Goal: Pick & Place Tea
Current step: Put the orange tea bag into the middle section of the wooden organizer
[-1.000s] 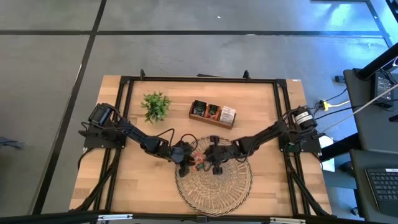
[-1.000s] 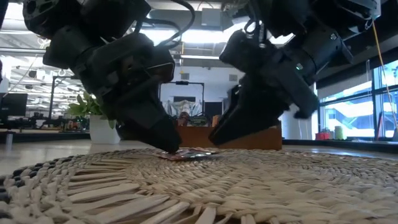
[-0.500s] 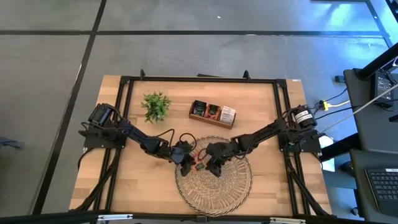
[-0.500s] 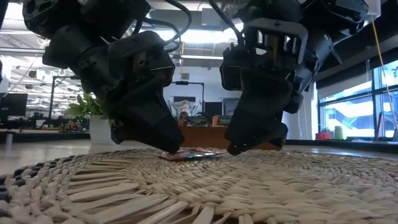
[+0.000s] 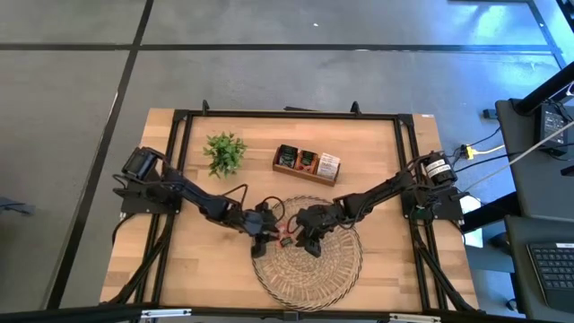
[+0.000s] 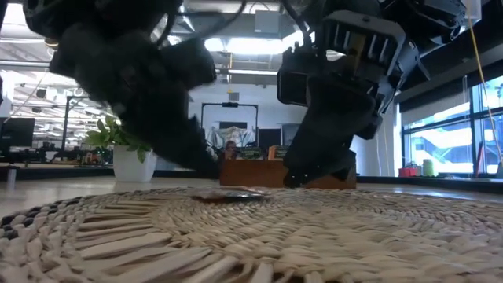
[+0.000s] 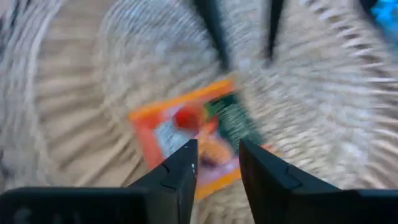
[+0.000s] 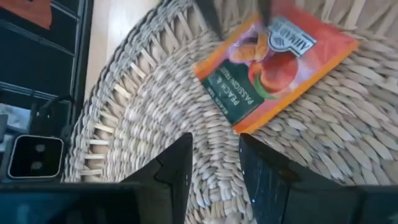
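One orange tea sachet (image 8: 273, 68) lies flat on the round woven tray (image 5: 309, 269), just left of its middle. The left wrist view shows the sachet (image 7: 199, 137) too, blurred. My left gripper (image 5: 261, 226) hovers open just left of the sachet, fingers (image 7: 180, 171) pointing at it. My right gripper (image 5: 309, 240) stands open over the tray just right of it, with bare weave between its fingers (image 8: 180, 165). In the low view the sachet (image 6: 234, 195) lies between the two grippers, neither touching it.
A brown wooden three-compartment box (image 5: 307, 163) with more sachets stands beyond the tray toward the far edge. A small green plant (image 5: 224, 152) in a white pot (image 6: 132, 163) sits far left. Bare wood lies left and right of the tray.
My left gripper, whose tip rested at the sachet, has lifted slightly and is blurred with motion. My right gripper has turned more upright and shifted slightly toward the sachet. The sachet stays flat on the tray.
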`<state>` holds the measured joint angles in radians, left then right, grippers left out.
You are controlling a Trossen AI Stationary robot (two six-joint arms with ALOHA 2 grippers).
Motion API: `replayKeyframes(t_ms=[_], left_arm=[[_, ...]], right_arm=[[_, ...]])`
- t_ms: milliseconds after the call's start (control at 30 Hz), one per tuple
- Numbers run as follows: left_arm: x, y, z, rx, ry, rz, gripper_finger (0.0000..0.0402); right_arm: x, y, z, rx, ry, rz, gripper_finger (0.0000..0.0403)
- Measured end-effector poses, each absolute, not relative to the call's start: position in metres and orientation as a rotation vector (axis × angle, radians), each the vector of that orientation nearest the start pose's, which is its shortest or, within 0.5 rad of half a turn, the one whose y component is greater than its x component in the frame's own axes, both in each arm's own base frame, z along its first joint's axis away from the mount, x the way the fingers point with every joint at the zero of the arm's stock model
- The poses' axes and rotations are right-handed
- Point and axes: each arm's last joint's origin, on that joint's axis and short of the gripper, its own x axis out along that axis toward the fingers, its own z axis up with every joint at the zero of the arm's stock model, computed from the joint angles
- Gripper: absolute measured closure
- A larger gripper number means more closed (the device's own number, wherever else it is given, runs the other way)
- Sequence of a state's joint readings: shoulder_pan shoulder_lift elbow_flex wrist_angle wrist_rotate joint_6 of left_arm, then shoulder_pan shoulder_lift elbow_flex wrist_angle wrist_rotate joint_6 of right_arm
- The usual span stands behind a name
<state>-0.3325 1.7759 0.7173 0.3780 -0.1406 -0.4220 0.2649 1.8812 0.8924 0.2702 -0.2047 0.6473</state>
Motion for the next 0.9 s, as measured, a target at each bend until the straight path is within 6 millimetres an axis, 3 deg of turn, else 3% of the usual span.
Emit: replayKeyframes(t_ms=[267, 433, 567, 767, 900], left_arm=[[0.305, -0.099, 0.122, -0.312, 0.71, -0.121, 0.0288], [0.305, -0.098, 0.122, -0.225, 0.706, -0.127, 0.0288], [0.305, -0.098, 0.122, -0.113, 0.702, -0.162, 0.0288], [0.305, -0.096, 0.121, -0.102, 0.711, -0.157, 0.0288], [0.305, -0.096, 0.121, -0.104, 0.709, -0.155, 0.0288]], right_arm=[[0.348, 0.099, 0.124, 0.515, 0.762, 0.204, 0.027], [0.351, 0.11, 0.132, 0.275, 0.618, 0.293, 0.027], [0.349, 0.114, 0.132, 0.124, 0.579, 0.212, 0.027], [0.349, 0.115, 0.131, 0.098, 0.574, 0.168, 0.027], [0.35, 0.115, 0.119, 0.127, 0.609, 0.157, 0.027]])
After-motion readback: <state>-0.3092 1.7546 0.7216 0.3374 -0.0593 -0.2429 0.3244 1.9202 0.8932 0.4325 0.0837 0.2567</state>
